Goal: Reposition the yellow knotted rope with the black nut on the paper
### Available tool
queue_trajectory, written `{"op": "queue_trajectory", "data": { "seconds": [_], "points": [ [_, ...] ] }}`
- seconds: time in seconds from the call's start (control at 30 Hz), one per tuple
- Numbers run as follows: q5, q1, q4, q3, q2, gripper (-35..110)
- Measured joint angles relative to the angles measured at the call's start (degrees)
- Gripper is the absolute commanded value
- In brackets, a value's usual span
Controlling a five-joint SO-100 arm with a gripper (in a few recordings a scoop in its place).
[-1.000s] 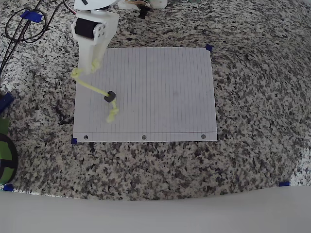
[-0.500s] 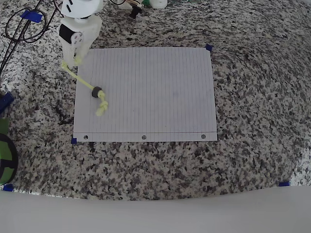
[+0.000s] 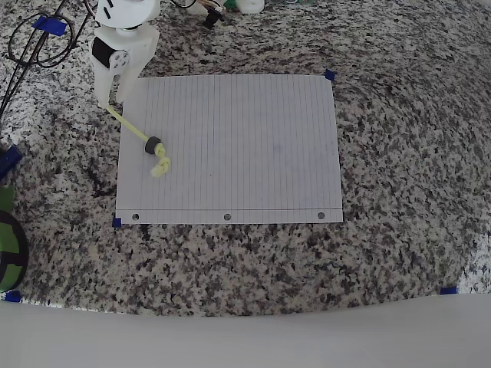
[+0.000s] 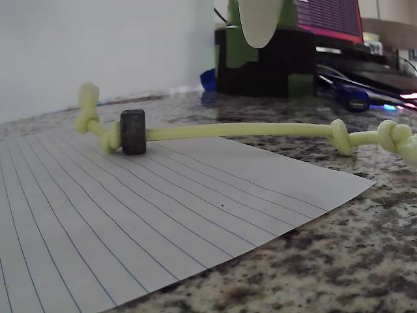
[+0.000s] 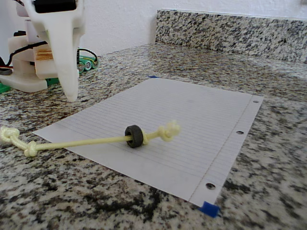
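A: Rope first, overhead view. The yellow knotted rope [image 3: 138, 136] lies slantwise across the left edge of the paper [image 3: 245, 146], its upper end off the sheet on the granite counter [image 3: 399, 153], its lower knot and the black nut [image 3: 153, 143] on the sheet. A second ago the nut sat further in and lower on the page; the whole cord has been dragged up and to the left since.

B: And the gripper [image 3: 112, 98]?

A: Over the counter just above the rope's outer end. Half a second ago that end ran right up to the tips; now the cord looks slack on the surface and the fingers seem lifted clear. Released, I'd judge.

B: Wrist view?

A: Low across the sheet's corner: the nut [image 4: 133, 132] stands on edge against a knot, the cord [image 4: 241, 130] runs right past the paper's edge [image 4: 260, 176] to two knots on bare stone. One pale fingertip [image 4: 258, 19] hangs at the top, holding nothing.

B: Fixed view?

A: The white gripper [image 5: 67, 72] points down with its tip above the counter, apart from the rope [image 5: 81, 142]; the nut [image 5: 134, 136] rests on the paper [image 5: 201, 115]. How wide the fingers stand I cannot tell.

B: So for the task?

A: The rope has a new place, though one end hangs off the sheet; likely that counts as repositioned.
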State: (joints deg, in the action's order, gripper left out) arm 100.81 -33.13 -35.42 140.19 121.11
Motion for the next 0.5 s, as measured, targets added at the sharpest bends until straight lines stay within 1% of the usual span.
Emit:
{"op": "queue_trajectory", "data": {
  "seconds": [0.1, 0.27, 0.43, 0.5],
  "points": [
    [0.0, 1.6, 0.0, 0.0, 0.0, 30],
    [0.0, 3.1, -1.1, 0.0, 0.0, 34],
    [0.0, 4.6, -5.2, -2.9, -2.5, 35],
    [0.0, 5.4, -8.0, -5.8, -4.5, 38]
  ]
}}
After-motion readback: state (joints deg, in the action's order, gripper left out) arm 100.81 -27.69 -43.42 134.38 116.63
